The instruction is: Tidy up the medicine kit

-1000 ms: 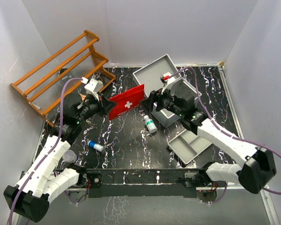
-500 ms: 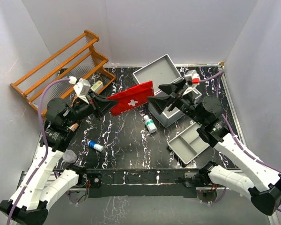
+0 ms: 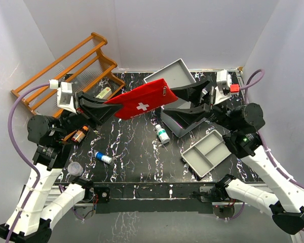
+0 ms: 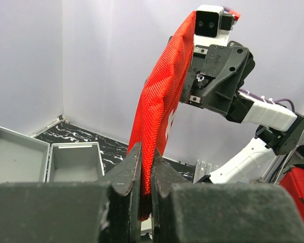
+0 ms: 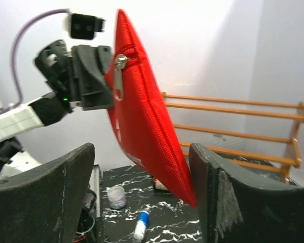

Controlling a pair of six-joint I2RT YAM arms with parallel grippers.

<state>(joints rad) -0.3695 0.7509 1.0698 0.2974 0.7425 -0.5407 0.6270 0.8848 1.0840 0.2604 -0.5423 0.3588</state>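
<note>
A red zip pouch (image 3: 142, 104) with a white cross hangs in the air over the table. My left gripper (image 3: 109, 105) is shut on its left end; the left wrist view shows both fingers clamped on the red fabric (image 4: 162, 101). My right gripper (image 3: 175, 102) is open, its fingers spread on either side of the pouch's right end (image 5: 142, 111), not pinching it. The light-grey metal medicine kit (image 3: 185, 124) stands open behind, its lid (image 3: 172, 76) laid back.
A grey divided tray (image 3: 207, 154) lies front right. A white bottle with a green label band (image 3: 162, 134), a blue-capped tube (image 3: 103, 158), a clear cup (image 3: 75, 168) and a small orange item (image 3: 80, 134) lie on the black marbled table. The orange wooden rack (image 3: 66, 76) stands back left.
Both arms have risen and drawn back from the centre. The red pouch has gone from low over the table to high in the air, held by the left gripper alone.
</note>
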